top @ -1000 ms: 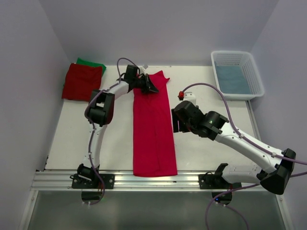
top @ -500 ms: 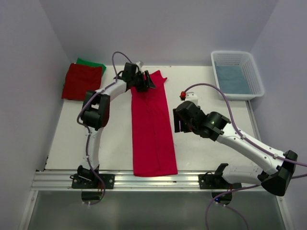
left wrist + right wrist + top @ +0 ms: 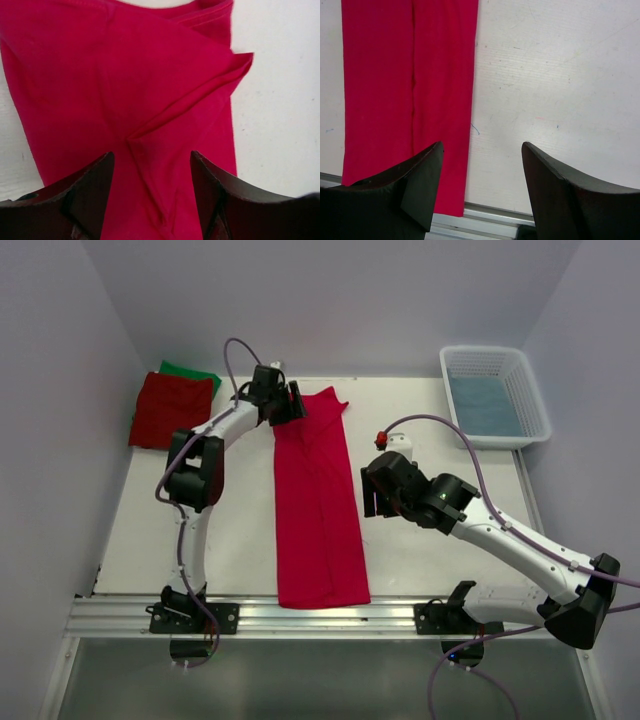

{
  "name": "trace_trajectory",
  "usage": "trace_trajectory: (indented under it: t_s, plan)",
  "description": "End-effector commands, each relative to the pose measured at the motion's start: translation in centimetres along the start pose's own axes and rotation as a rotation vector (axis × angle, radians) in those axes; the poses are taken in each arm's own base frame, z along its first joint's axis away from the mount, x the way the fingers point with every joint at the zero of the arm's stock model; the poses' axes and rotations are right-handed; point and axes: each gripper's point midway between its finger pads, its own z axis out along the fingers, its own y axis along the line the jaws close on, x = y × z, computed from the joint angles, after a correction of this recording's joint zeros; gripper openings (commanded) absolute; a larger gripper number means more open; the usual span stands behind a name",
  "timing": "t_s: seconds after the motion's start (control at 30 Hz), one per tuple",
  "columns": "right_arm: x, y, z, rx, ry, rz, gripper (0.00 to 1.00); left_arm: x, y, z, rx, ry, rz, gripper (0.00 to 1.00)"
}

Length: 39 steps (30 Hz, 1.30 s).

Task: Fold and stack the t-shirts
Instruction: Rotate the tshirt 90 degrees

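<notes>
The crimson-pink t-shirt [image 3: 318,510] lies as a long narrow strip down the middle of the table, its far end creased with a small flap sticking out. Just above that far end hovers my left gripper [image 3: 296,406], open; in the left wrist view the gripper [image 3: 151,155] has only the flat shirt [image 3: 125,75] below it and nothing between the fingers. My right gripper [image 3: 371,500] is open beside the strip's right edge, and in its wrist view the gripper [image 3: 482,145] straddles the shirt's edge [image 3: 405,75] and bare table. A darker red t-shirt [image 3: 168,410] sits folded on a green one [image 3: 192,371] at the back left.
A white latticed basket [image 3: 528,390] holding a blue cloth [image 3: 483,405] stands at the back right. A metal rail [image 3: 330,615] runs along the near table edge, just past the strip's near end. Walls close in on the left, back and right.
My left gripper has opened and let go of the shirt's far end, then drawn back a little to the far left. The right arm has not moved.
</notes>
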Motion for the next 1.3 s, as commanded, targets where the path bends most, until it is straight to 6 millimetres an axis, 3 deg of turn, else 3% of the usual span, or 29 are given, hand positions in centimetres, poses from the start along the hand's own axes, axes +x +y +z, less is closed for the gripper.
trace_trajectory:
  t_s: [0.0, 0.27, 0.43, 0.8, 0.9, 1.03, 1.13, 1.27]
  plan:
    - [-1.0, -0.4, -0.4, 0.005, -0.043, 0.024, 0.68, 0.3, 0.5, 0.6, -0.004, 0.029, 0.000, 0.65]
    - [-0.9, -0.4, -0.5, 0.004, -0.042, 0.024, 0.67, 0.8, 0.1, 1.2, 0.050, 0.038, -0.008, 0.62]
    - [-0.8, -0.5, -0.5, 0.004, -0.040, 0.026, 0.67, 0.5, -2.7, 0.5, 0.217, 0.006, 0.007, 0.57]
    - [-1.0, -0.6, -0.6, 0.006, -0.047, 0.029, 0.65, 2.1, -1.4, 1.9, 0.166, 0.076, -0.013, 0.51]
    - [-0.9, -0.6, -0.6, 0.003, -0.046, 0.027, 0.61, 1.9, -1.7, 1.8, 0.181, 0.070, -0.009, 0.40]
    - [-0.9, -0.6, -0.6, 0.004, -0.046, 0.028, 0.54, 1.9, -2.3, 1.6, 0.219, 0.069, -0.006, 0.13]
    - [-1.1, -0.6, -0.7, 0.003, -0.049, 0.028, 0.50, 1.8, -3.0, 1.4, 0.258, 0.066, -0.007, 0.02]
    - [-0.9, -0.6, -0.6, 0.003, -0.048, 0.026, 0.50, 2.1, -4.1, 1.1, 0.306, 0.079, 0.014, 0.00]
